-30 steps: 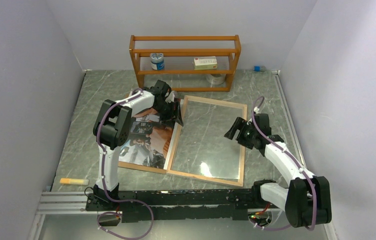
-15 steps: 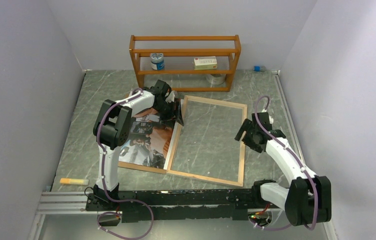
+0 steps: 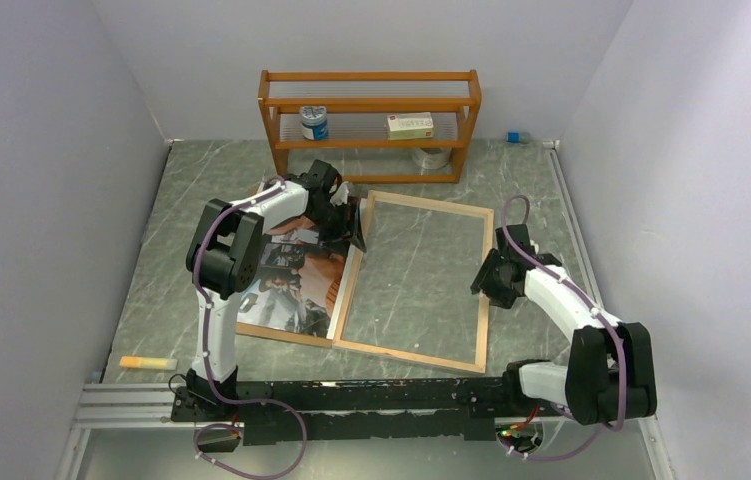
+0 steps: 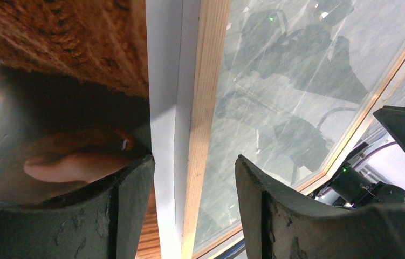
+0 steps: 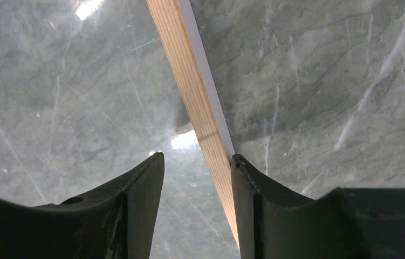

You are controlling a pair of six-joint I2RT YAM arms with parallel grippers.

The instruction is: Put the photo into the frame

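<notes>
Top external, photo (image 3: 296, 285) lying beside frame (image 3: 431, 202), jar (image 3: 314, 123), box (image 3: 410, 126) on rack (image 3: 371, 76)

Bright, even overhead light; glare and deep shadow in the close views.
Seen from above, the table (image 3: 201, 200) is softly lit and sharp, its shadows faint. In the right wrist view, white glare sits on the glass of the frame (image 5: 186, 81), and the fingers (image 5: 135, 210) near the lens look dark and soft. In the left wrist view, the glass mirrors dark shapes; the upper left is in heavy shadow.
</notes>
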